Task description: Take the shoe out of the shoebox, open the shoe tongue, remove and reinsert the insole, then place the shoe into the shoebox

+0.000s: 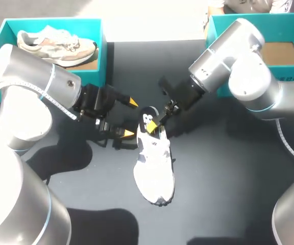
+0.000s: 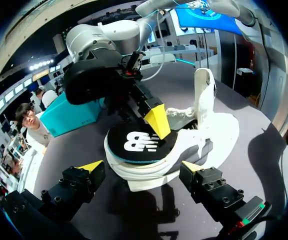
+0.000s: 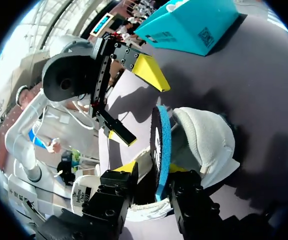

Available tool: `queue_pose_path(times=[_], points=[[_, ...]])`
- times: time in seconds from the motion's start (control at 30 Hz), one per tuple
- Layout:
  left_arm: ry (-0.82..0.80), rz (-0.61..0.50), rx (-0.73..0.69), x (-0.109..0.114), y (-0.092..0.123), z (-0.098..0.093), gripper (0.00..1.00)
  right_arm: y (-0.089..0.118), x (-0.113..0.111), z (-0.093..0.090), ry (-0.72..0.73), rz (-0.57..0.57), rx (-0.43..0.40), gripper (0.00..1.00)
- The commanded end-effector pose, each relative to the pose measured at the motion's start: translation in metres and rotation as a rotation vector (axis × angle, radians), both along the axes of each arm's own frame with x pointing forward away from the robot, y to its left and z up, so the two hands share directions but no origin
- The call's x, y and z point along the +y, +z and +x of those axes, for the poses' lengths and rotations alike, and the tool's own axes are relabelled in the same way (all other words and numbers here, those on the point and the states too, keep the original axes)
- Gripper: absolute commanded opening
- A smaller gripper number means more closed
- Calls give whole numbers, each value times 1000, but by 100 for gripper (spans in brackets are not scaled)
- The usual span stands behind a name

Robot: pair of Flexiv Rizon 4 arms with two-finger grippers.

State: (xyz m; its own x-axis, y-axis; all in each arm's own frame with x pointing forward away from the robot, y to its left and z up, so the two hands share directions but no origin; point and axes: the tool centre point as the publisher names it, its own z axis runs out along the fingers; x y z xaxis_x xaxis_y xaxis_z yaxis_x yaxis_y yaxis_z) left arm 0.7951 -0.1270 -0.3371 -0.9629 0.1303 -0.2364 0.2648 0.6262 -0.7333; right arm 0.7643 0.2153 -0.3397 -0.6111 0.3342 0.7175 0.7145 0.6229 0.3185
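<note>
A white shoe (image 1: 155,171) lies on the dark table, toe toward me, its tongue (image 2: 204,92) pulled upright. The black insole (image 1: 149,112) with a white logo sits in the heel opening, its back end sticking out. In the right wrist view the insole (image 3: 162,145) stands edge-on between the fingers of my right gripper (image 3: 153,169), which are open with a gap on the black side. My left gripper (image 1: 129,118) is wide open just to the left of the heel, touching nothing. In the left wrist view, one right fingertip (image 2: 158,120) rests over the insole (image 2: 129,142).
A teal shoebox (image 1: 103,51) at the back left holds a second, beige shoe (image 1: 55,43). Another teal box (image 1: 218,30) at the back right shows a bare cardboard floor. Open table lies in front of and to the right of the white shoe.
</note>
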Motion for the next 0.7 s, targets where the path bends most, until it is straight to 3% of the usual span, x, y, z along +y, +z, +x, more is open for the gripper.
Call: queue_pose_path(times=[0.03, 0.1, 0.13, 0.17, 0.47, 0.7], points=[[0, 5, 0, -1, 0, 0, 100, 2, 2, 15, 21, -11, 5, 30], [0, 5, 0, -1, 0, 0, 100, 3, 2, 18, 25, -12, 6, 27], [0, 5, 0, -1, 0, 0, 100, 3, 2, 19, 35, -17, 17, 16], [0, 5, 0, -1, 0, 0, 100, 2, 2, 18, 36, -16, 20, 0], [0, 5, 0, -1, 0, 0, 100, -10, 7, -15, 29, -34, 100, 0], [0, 5, 0, -1, 0, 0, 100, -15, 7, -21, 21, -42, 121, 0]])
